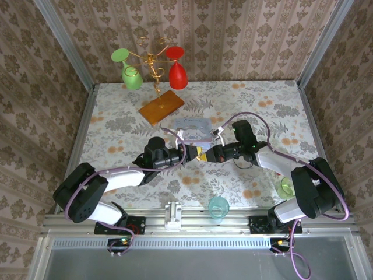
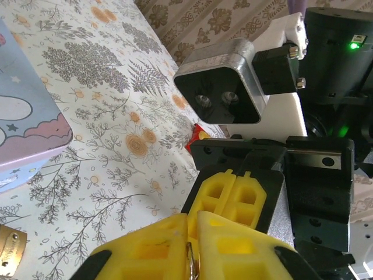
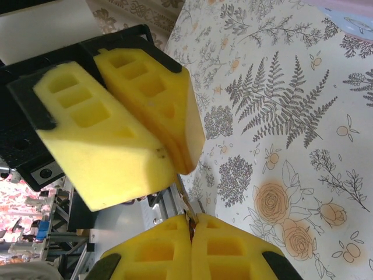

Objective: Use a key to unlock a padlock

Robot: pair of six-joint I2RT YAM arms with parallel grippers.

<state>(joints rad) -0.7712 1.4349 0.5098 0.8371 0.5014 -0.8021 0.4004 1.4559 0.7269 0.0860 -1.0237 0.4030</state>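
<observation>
My two grippers meet tip to tip above the middle of the table, the left gripper (image 1: 194, 153) coming from the left and the right gripper (image 1: 204, 154) from the right. The left gripper (image 2: 192, 216) is shut on a thin metal sliver, the key (image 2: 190, 259), with the right arm's yellow fingers (image 2: 224, 195) just beyond. The right gripper (image 3: 191, 217) is shut on the other end of that key (image 3: 185, 198), which runs up between the left arm's fingers (image 3: 116, 146). A brass-gold block, apparently the padlock (image 2: 9, 251), lies on the table, cut off by the frame edge.
A pastel tin box (image 1: 195, 129) (image 2: 23, 128) lies just behind the grippers. A gold wire stand (image 1: 154, 64) on an orange base (image 1: 161, 107) holds a green and a red glass at the back. A teal cup (image 1: 218, 207) and a green cup (image 1: 285, 188) stand near the front edge.
</observation>
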